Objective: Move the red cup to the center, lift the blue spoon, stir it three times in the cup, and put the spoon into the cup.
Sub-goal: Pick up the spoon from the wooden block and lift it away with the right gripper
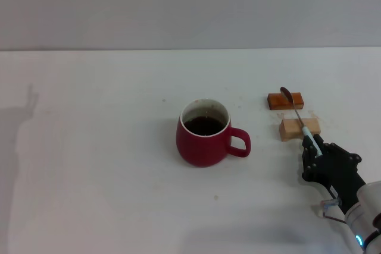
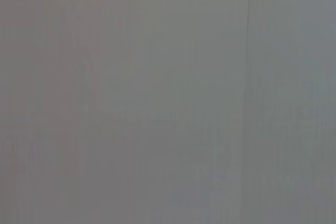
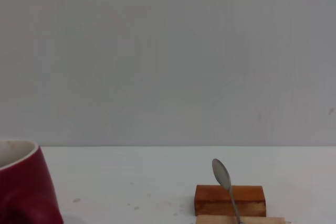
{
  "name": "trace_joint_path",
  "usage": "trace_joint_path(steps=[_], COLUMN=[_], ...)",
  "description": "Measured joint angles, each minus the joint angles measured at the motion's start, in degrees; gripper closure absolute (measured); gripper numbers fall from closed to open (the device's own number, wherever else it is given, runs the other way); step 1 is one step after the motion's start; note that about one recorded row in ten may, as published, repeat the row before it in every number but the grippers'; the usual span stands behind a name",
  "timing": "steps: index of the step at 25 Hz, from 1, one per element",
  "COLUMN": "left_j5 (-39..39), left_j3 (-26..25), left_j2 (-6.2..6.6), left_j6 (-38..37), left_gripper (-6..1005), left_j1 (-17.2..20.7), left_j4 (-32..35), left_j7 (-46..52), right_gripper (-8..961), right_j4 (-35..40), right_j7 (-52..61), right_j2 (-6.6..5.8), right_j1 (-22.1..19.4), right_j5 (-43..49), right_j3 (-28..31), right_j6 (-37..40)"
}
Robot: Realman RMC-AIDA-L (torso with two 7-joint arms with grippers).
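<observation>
The red cup (image 1: 203, 135) stands near the middle of the table with dark liquid inside and its handle pointing to the right; its side also shows in the right wrist view (image 3: 23, 187). The blue spoon (image 1: 300, 122) lies across two small blocks to the right of the cup, its grey bowl (image 3: 221, 173) on the far block. My right gripper (image 1: 315, 148) is low at the near end of the pale blue handle, right against it. My left gripper is out of view.
An orange-brown block (image 1: 285, 100) and a pale wooden block (image 1: 299, 128) prop the spoon up, right of the cup. The white table (image 1: 95, 147) stretches wide to the left. The left wrist view holds only a plain grey surface.
</observation>
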State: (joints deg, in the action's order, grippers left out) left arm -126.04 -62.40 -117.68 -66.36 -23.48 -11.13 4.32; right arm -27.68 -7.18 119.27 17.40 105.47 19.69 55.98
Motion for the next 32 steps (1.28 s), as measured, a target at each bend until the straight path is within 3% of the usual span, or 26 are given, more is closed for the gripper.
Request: trace_joint_path(steps=[25, 32], left_j5=[-0.1, -0.1], left_j3=[0.0, 0.0], left_j2=[-0.18, -0.18], left_j6=[0.5, 0.7], left_gripper=[159, 159], left_j1=[-0.2, -0.5], left_j4=[0.4, 0.6], left_j7=[0.0, 0.0], right_gripper=[816, 815], right_j4=[-0.5, -2.3], right_j7=[-0.2, -0.3], right_j2=[-0.39, -0.79], right_j1=[-0.1, -1.6], right_j5=[0.6, 0.6], right_j3=[-0.5, -0.1], right_j6=[2.3, 6.2])
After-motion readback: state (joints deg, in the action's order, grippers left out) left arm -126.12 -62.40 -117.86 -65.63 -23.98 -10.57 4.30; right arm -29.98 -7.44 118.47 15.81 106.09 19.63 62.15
